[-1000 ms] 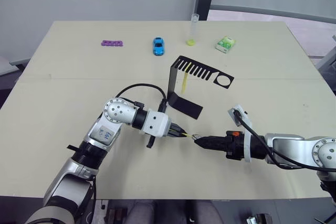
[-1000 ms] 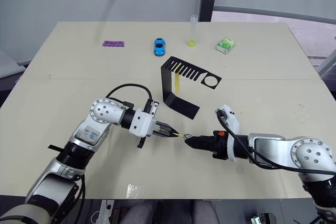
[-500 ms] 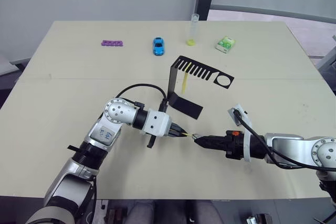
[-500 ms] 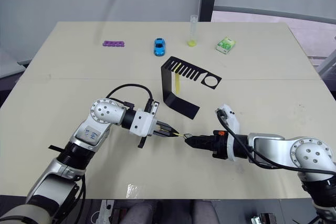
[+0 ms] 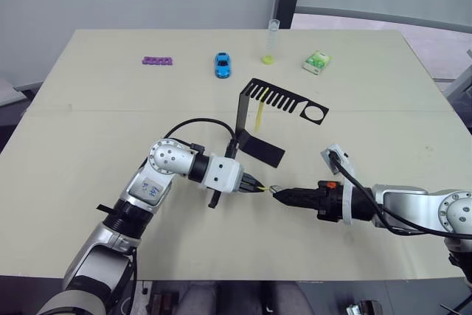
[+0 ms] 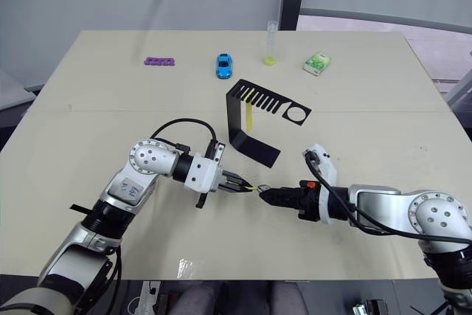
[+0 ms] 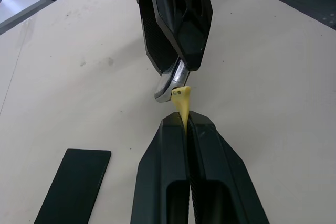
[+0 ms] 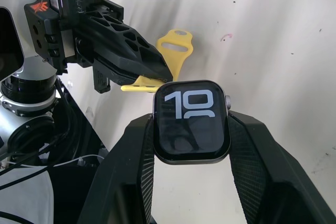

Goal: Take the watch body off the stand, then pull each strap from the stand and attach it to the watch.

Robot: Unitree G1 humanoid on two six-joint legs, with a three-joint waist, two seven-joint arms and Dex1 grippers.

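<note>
Now left gripper (image 7: pixel 185 120) jaws pinching strap (image 8: pixel 170 51), seemingly pointing at watch body (image 8: pixel 191 120) clamped by right gripper (image 8: pixel 191 145)

two yellow straps are counted: one strap (image 8: pixel 170 56) pinched in a gripper, one strap (image 5: pixel 260 114) hung from the stand. one watch body (image 8: pixel 191 120) and one black stand (image 5: pixel 259 122) are seen. two grippers are counted, a left gripper (image 5: pixel 259 187) and a right gripper (image 5: pixel 276 194). on the table (image 5: pixel 88 108), one each is counted of a purple piece (image 5: pixel 156 60), a blue toy car (image 5: pixel 222 64), a clear tube (image 5: pixel 271 40) and a green-white packet (image 5: pixel 316 61).
</note>
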